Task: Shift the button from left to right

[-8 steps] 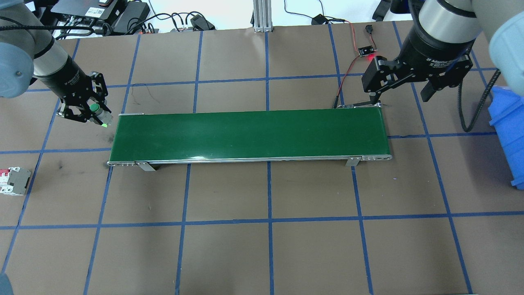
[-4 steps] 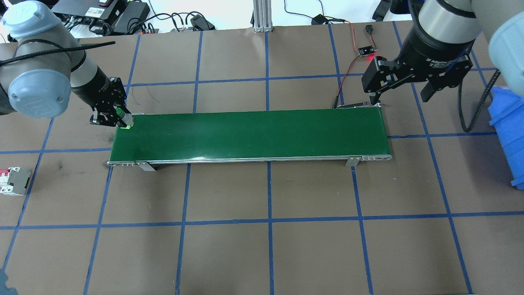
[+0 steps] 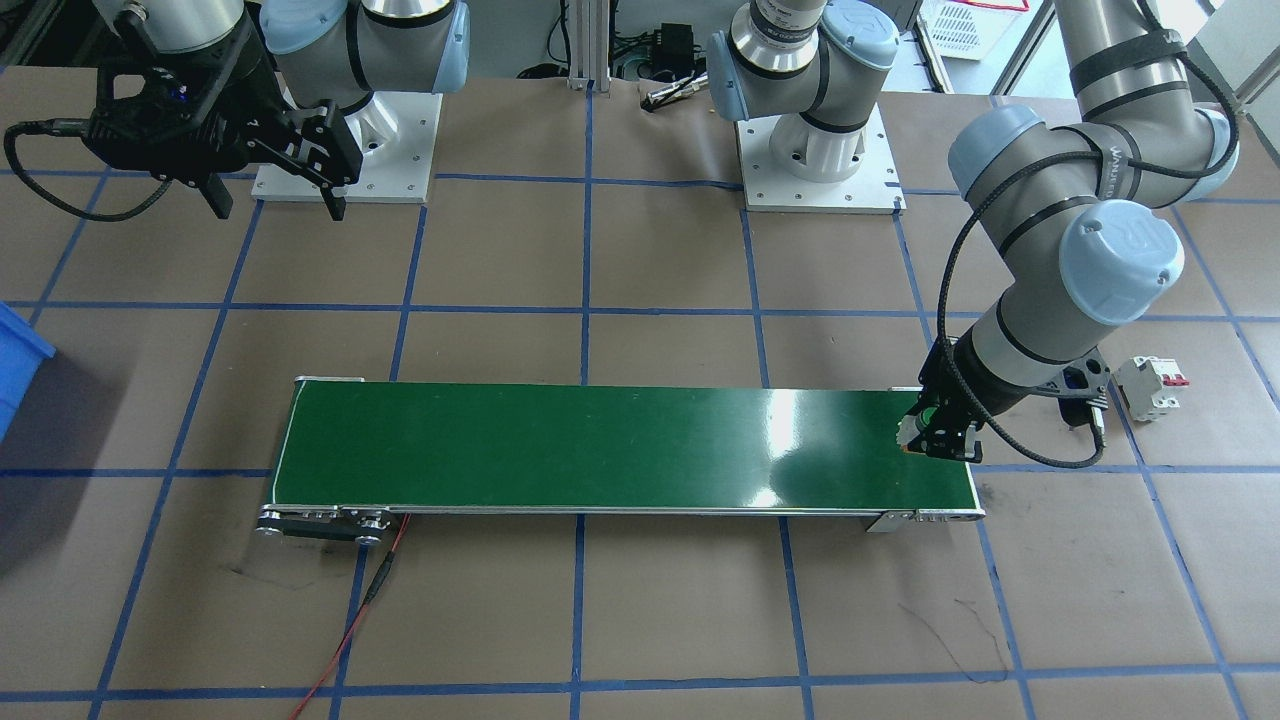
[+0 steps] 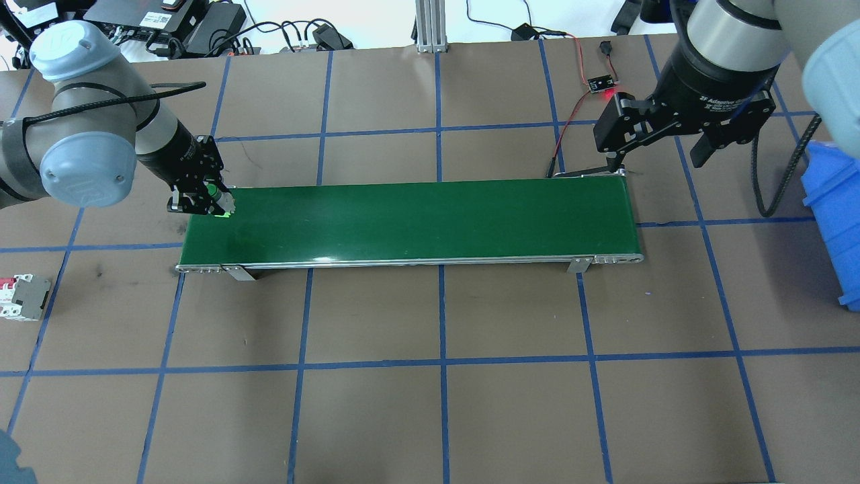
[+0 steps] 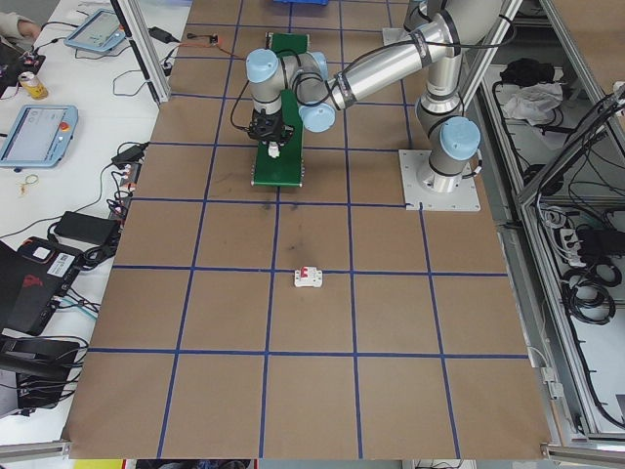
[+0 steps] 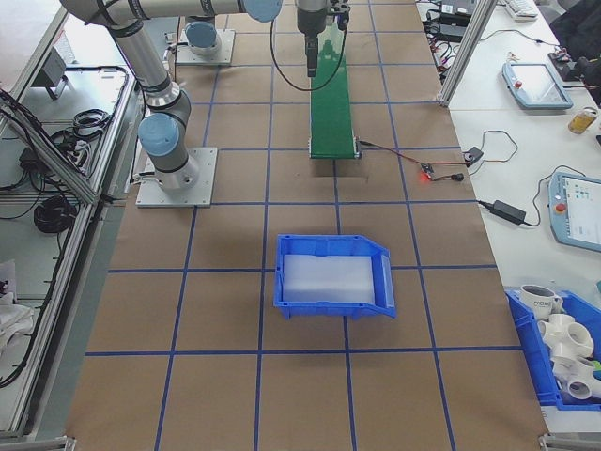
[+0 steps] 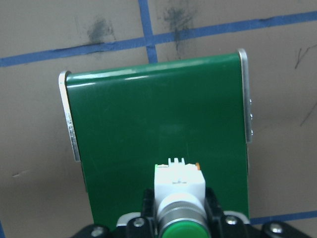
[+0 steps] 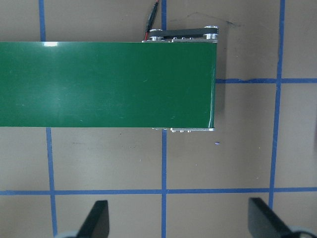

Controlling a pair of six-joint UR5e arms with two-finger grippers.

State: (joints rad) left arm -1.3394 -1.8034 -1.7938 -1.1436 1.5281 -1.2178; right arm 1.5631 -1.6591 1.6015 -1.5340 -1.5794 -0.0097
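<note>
**With the button poised over the belt's left end, placing comes next**

While the left gripper (image 4: 209,202) hangs over the left end of the green conveyor belt (image 4: 416,218), its fingers (image 7: 212,201) are closed on the button (image 7: 179,186), a small white block with a metal collar and a green cap; a sliver of orange shows at its far edge in the left wrist view. That view looks along the belt, with the button roughly mid-width between the two silver side rails. Whether it touches the belt cannot be told; the overhead view suggests it sits just above the surface.

The step in hand looks like the set-down onto the belt, which would then carry the part to the robot's right. The next move calls for a short descent until the base rests flat, then parting the fingers without tipping so small a piece, and a straight lift clear.

The right gripper (image 4: 662,138) waits above the tabletop (image 4: 443,403) near the belt's far end, its fingers (image 8: 96,220) spread wide and holding nothing. A blue bin (image 4: 836,215) stands beyond it, and a circuit breaker (image 4: 23,297) lies well apart on the left.
</note>
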